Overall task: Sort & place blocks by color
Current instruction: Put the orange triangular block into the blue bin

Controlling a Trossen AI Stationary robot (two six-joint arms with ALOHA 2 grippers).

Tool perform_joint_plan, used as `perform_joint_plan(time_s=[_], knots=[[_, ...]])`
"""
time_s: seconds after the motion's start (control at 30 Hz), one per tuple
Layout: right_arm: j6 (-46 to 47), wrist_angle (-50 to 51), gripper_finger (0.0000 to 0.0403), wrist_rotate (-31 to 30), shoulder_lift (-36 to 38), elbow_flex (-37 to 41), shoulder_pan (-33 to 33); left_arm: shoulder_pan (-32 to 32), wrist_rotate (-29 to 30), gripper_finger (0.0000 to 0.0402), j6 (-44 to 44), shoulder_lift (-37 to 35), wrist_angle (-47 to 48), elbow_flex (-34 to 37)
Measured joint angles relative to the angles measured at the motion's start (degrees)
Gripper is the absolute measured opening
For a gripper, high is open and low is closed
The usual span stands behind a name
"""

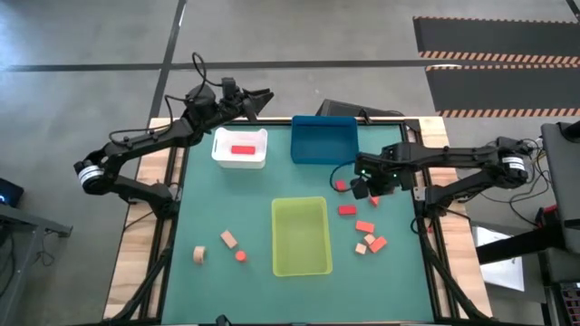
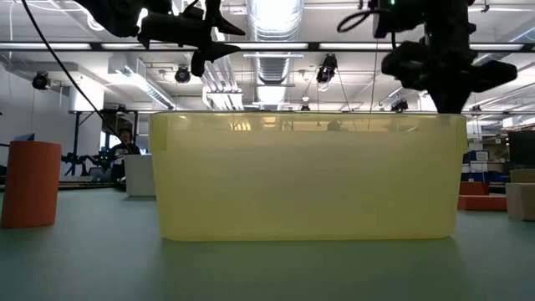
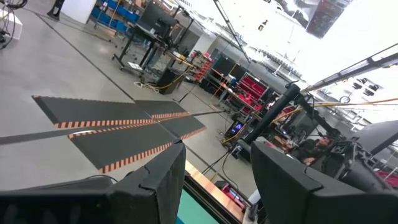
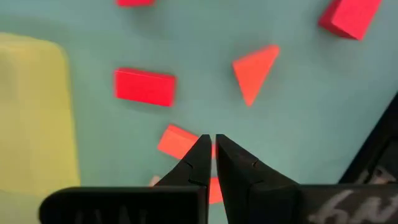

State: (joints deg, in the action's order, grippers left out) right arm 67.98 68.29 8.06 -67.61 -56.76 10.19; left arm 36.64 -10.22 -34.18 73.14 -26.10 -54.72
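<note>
A: Right gripper (image 1: 369,188) right of centre in the high view, over the green desk (image 1: 199,208), between the blue bin (image 1: 323,140) and the scatter of blocks (image 1: 365,231). Jaws pressed almost together, holding nothing

B: Blocks relative to those jaws?

A: In the right wrist view, a red bar (image 4: 144,86) left of centre, an orange wedge (image 4: 254,71) upper right, a coral block (image 4: 178,140) just beside the fingertips (image 4: 200,152), partly hidden behind them

B: Other side?

A: Left gripper (image 1: 258,97) up at the top, past the white bin (image 1: 223,156) with one red block (image 1: 243,150) inside. Jaws parted, empty. Tan pieces (image 1: 228,239) lower left, near the yellow-green bin (image 1: 300,264)
</note>
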Motion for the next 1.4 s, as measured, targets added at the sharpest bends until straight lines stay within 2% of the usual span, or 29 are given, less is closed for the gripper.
perform_joint_plan(time_s=[0.23, 0.4, 0.6, 0.83, 1.17, 1.4], knots=[[3.1, -0.9, 0.0105, 1.2, 0.4, 6.0, 0.2, 0.0, 0.0, 0.0166, 0.0, 0.0, 0.0, 0.0], [4.8, -9.2, 0.0173, 1.0, 0.1, 10.3, 0.4, 0.0, 0.0, 0.0166, 0.0, 0.0, 0.0, 0.0], [9.1, -13.6, 0.0217, -1.6, -2.3, 13.8, 0.6, 0.0, 0.0, 0.0166, 0.1, 0.0, 0.0, 0.0], [7.6, -14.2, 0.0219, -4.1, -4.7, 15.3, 2.0, 0.0, 0.0, 0.0166, 0.1, 0.0, 0.1, 0.5], [6.3, -20.0, 0.0216, -5.1, -8.1, 16.9, 3.3, 0.0, 0.0, 0.0166, 0.1, 0.0, 0.1, 0.7], [6.4, -20.5, 0.0163, -4.6, -8.3, 16.9, 3.2, 0.0, 0.0, 0.0166, 0.6, 0.0, 0.1, 0.7]])
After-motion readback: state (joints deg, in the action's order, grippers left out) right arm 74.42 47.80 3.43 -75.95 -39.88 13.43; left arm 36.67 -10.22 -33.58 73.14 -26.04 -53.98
